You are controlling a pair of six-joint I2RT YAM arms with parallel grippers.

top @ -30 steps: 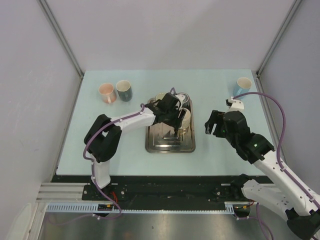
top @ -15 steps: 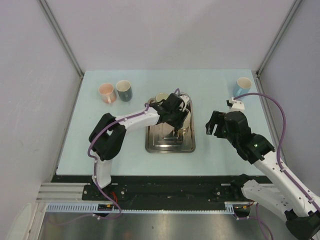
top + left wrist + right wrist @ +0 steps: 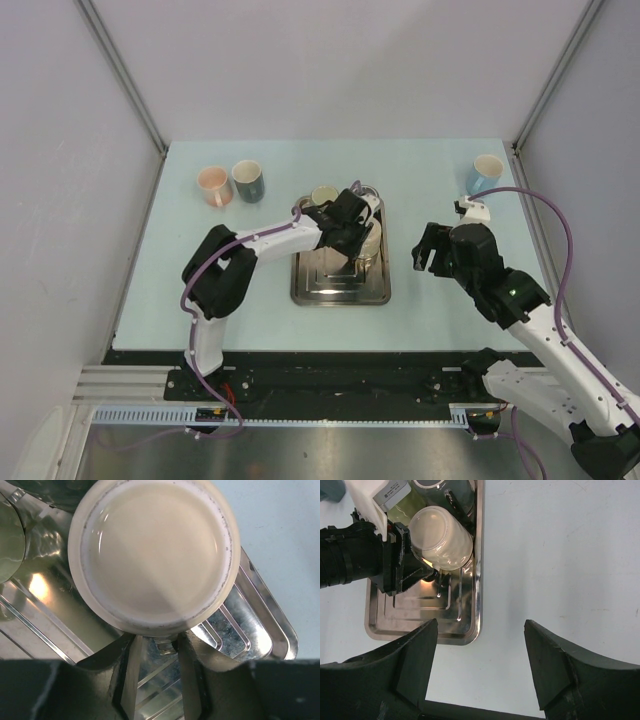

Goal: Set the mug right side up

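The cream mug (image 3: 152, 555) stands bottom up at the far right of the steel tray (image 3: 260, 625). It also shows in the top view (image 3: 367, 240) and the right wrist view (image 3: 445, 537). My left gripper (image 3: 156, 642) is pressed against the mug's near side. Its fingers (image 3: 131, 670) stand close together around a small piece under the rim, seemingly the handle. In the top view the left gripper (image 3: 350, 236) is over the tray. My right gripper (image 3: 480, 665) (image 3: 428, 248) is wide open and empty over bare table, right of the tray.
An olive cup (image 3: 323, 195) and a dark grey-green mug sit at the tray's far end. A pink mug (image 3: 212, 185) and a dark teal mug (image 3: 247, 181) stand at the back left. A blue mug (image 3: 485, 174) stands at the back right.
My left arm has shifted slightly right and back, bringing its gripper closer against the cream mug. The right arm has barely moved.
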